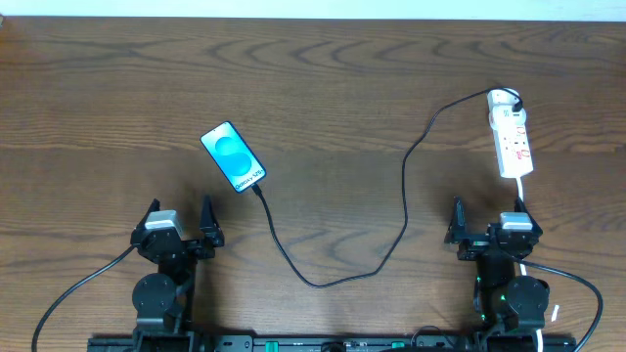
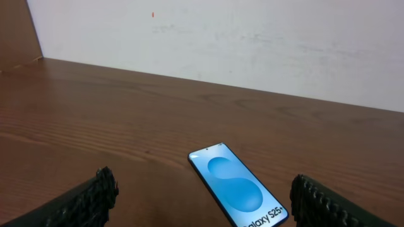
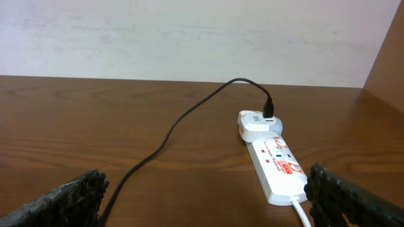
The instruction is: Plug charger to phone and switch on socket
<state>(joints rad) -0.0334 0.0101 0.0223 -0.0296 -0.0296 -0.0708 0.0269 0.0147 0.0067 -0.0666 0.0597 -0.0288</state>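
socket (image 1: pixel 512 140) | we see it straight ahead of the right end effector (image 1: pixel 486 223); long axis running away; right arm nearer | it and the left end effector (image 1: pixel 180 223) spread, empty

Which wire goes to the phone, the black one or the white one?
The thin black charger runs from the far end of the socket to the phone. The thicker white cord only leaves the socket's near end.

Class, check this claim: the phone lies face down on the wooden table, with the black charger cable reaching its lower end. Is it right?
No. The phone lies face up on the wooden table, its blue screen showing in the left wrist view. The black charger cable does reach its lower end.
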